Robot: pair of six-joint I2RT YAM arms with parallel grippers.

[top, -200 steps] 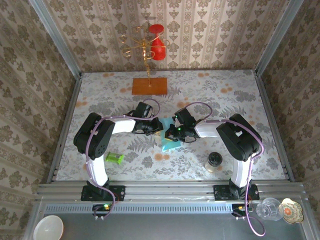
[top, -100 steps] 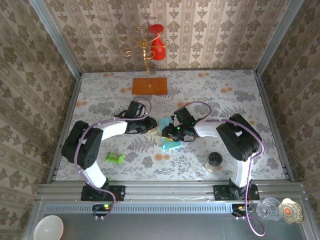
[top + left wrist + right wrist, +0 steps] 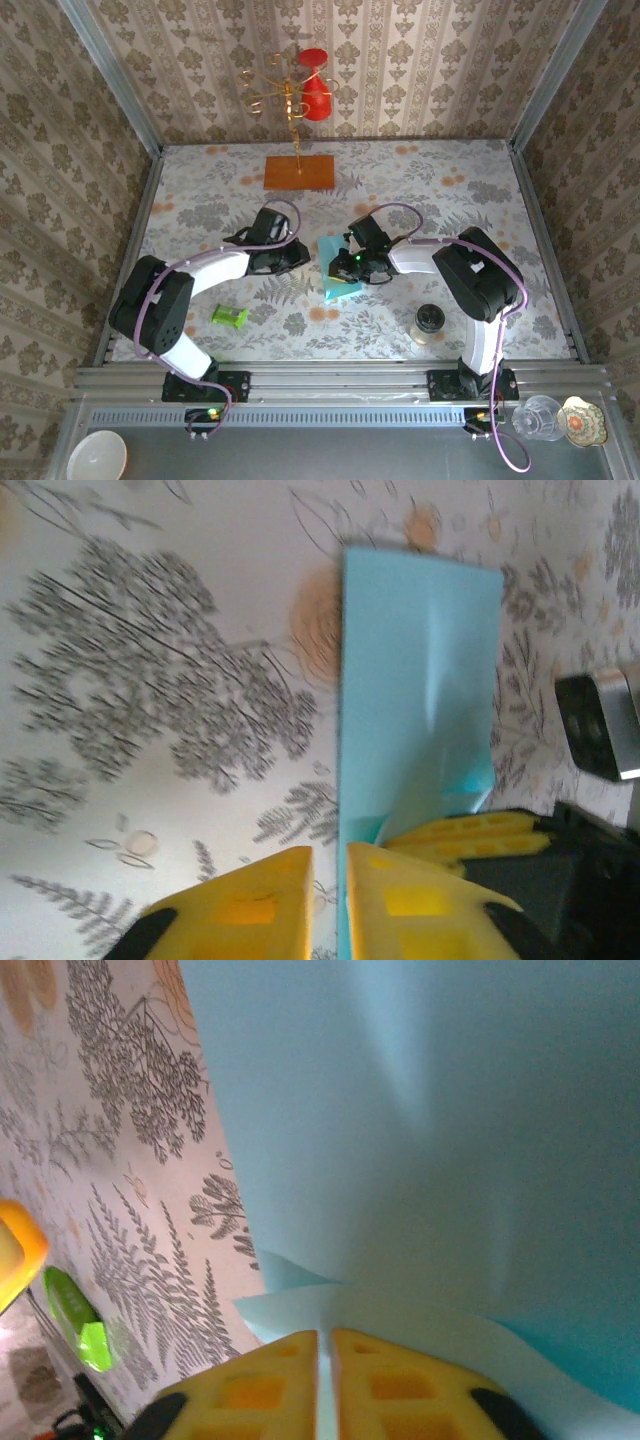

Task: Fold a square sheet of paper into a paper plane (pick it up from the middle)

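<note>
Seen from above, nearest the viewer, a white bowl (image 3: 95, 455) sits at the left of the grey ledge. A clear glass (image 3: 538, 416) and a small patterned dish (image 3: 582, 420) sit at its right.

Beyond the two arm bases lies the floral-patterned bench (image 3: 480, 190). On its near part, a small green cylinder (image 3: 229, 317) lies on its side to the left. A clear jar with a dark lid (image 3: 430, 322) stands to the right.

At the middle of the bench lies the square sheet of paper (image 3: 338, 286), light blue and folded into a narrow oblong that rests mostly flat. The right gripper (image 3: 345, 266) lies low over the sheet's right side. Its wrist camera shows the yellow fingers (image 3: 250, 1385) clenched together, with a lifted flap of the paper caught at their tips. The left gripper (image 3: 300, 256) is just beside the sheet's left edge. Its fingers (image 3: 255, 900) are drawn nearly together with only a thin slit between them, and nothing is clearly held.

Farther back lies an orange wooden board (image 3: 299, 172). A gold wire stand (image 3: 280, 95) rises from it against the wallpapered back wall, carrying a red glass (image 3: 317, 95).
</note>
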